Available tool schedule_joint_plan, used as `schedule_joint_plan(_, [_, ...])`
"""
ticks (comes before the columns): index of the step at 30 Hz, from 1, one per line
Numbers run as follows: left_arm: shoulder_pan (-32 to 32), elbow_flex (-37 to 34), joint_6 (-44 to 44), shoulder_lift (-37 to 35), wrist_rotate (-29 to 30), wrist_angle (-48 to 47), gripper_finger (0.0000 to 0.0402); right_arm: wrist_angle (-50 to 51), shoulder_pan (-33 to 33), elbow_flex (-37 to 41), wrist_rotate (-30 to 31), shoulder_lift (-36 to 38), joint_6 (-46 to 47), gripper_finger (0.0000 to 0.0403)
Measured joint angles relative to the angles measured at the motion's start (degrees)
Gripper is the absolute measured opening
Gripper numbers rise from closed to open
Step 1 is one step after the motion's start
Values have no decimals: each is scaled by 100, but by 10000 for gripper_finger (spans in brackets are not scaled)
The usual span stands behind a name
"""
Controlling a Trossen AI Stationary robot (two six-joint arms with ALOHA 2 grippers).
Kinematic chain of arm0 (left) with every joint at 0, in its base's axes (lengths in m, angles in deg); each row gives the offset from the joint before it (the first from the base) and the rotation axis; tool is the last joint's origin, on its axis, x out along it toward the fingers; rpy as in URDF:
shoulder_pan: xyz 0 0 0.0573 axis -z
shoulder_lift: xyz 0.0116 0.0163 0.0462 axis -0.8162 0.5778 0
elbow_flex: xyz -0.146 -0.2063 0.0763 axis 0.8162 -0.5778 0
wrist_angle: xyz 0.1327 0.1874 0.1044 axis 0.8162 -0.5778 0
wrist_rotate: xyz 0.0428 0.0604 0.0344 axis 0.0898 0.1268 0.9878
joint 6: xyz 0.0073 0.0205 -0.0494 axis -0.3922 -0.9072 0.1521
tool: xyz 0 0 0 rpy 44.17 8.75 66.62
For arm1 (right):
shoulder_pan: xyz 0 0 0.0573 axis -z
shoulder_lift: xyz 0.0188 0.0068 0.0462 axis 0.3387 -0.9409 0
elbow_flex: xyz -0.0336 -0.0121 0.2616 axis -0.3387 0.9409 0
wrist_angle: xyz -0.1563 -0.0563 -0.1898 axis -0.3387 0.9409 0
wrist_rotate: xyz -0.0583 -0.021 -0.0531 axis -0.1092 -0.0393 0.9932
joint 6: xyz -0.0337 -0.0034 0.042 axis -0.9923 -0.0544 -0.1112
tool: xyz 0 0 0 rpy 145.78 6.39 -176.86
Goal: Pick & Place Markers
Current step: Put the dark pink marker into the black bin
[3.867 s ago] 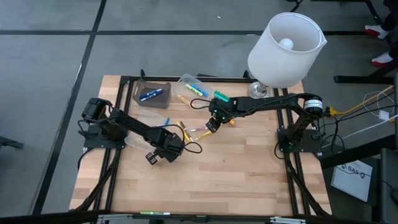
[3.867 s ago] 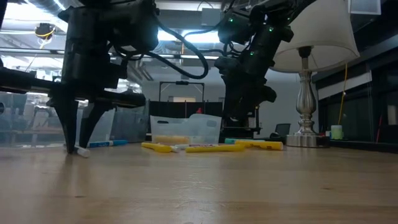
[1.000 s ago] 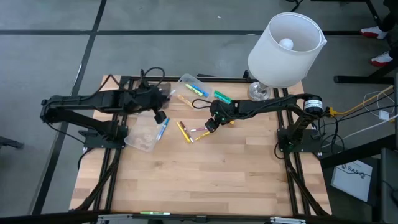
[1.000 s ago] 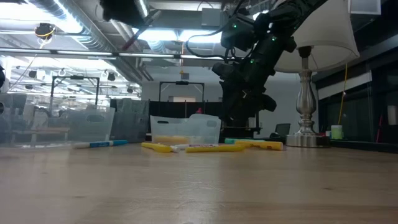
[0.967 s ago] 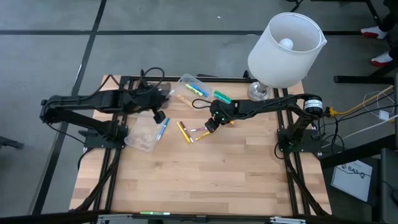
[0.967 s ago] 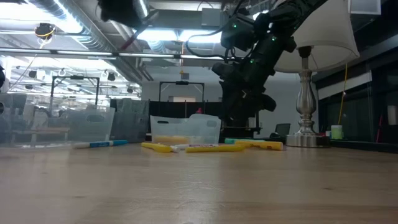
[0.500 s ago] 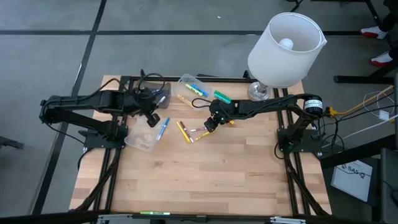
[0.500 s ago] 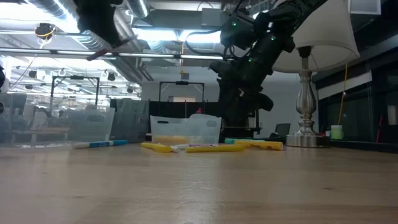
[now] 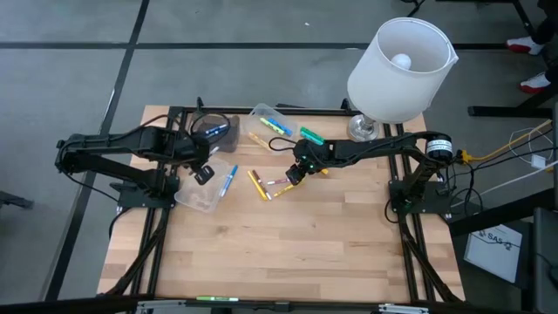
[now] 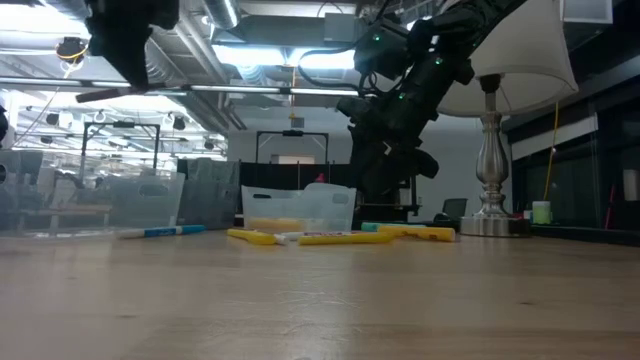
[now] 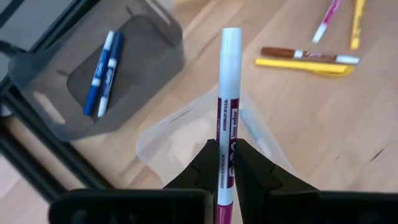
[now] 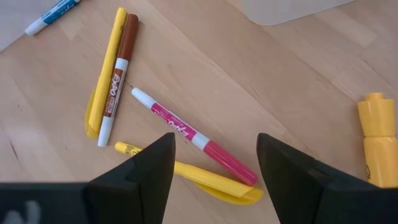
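My left gripper (image 11: 226, 149) is shut on a maroon marker with a white cap (image 11: 230, 81), over a clear container (image 9: 205, 190) at the table's left. Beyond it a dark grey bin (image 11: 93, 74) holds two blue markers (image 11: 102, 73). A blue marker (image 9: 228, 180) lies flat on the wood beside the clear container. My right gripper (image 12: 214, 165) hovers open above a pink marker (image 12: 193, 137) at mid-table. Yellow (image 12: 106, 81) and brown (image 12: 118, 74) markers lie flat next to the pink one. My left gripper pinches the maroon marker's barrel (image 11: 226, 134) between its two fingers, away from the capped end. The marker lies across the fingertips and sticks out on both sides, white cap (image 11: 231, 43) foremost. The fingers slant down from the table's left. The marker is lifted clear.
A second clear container (image 9: 270, 122) with several markers stands at the far edge. A yellow highlighter (image 12: 375, 134) lies near my right gripper. A lamp with a white shade (image 9: 401, 70) stands at the far right. Bare wood fills the table's near half.
My left gripper has risen and moved toward the table's far edge, from near the tabletop to above the clear container. It has kept its hold on the maroon marker throughout.
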Motion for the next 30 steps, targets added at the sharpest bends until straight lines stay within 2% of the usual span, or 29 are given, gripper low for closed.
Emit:
schedule_joint_plan(11, [-1, -25, 203, 4, -392, -403, 23, 0, 0, 0, 197, 0, -9, 224])
schedule_joint_plan(18, [0, -452, 280, 4, -471, -372, 23, 0, 0, 0, 197, 0, -9, 224])
schedule_joint_plan(30, [0, -1522, 433, 7, -886, 676, 23, 0, 0, 0, 197, 0, -7, 224])
